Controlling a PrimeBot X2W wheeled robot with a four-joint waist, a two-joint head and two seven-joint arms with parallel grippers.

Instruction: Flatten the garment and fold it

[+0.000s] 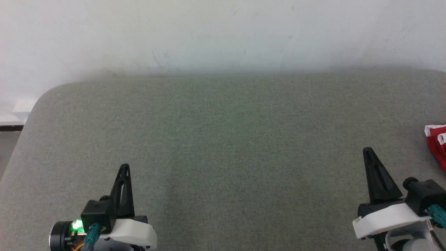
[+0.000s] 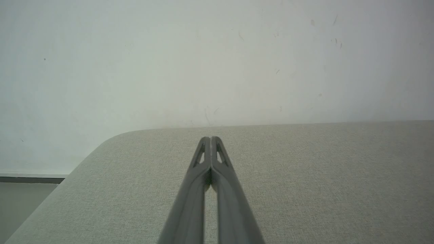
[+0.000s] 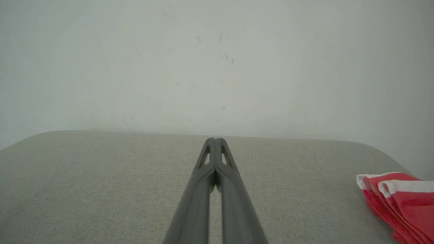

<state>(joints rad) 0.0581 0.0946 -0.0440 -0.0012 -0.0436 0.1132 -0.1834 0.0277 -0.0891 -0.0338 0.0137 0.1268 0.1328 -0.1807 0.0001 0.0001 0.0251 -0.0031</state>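
The red shorts with white trim lie bunched at the far right edge of the grey-green table, mostly cut off by the head view's border. In the right wrist view the shorts sit at the lower right, layered hems showing. My right gripper hovers near the front right, shut with nothing in it, to the left of the shorts and apart from them; its tips touch. My left gripper rests at the front left, also shut and empty, tips together.
A pale wall rises behind the table's far edge. The table's rounded left corner drops to a floor strip with a dark baseboard.
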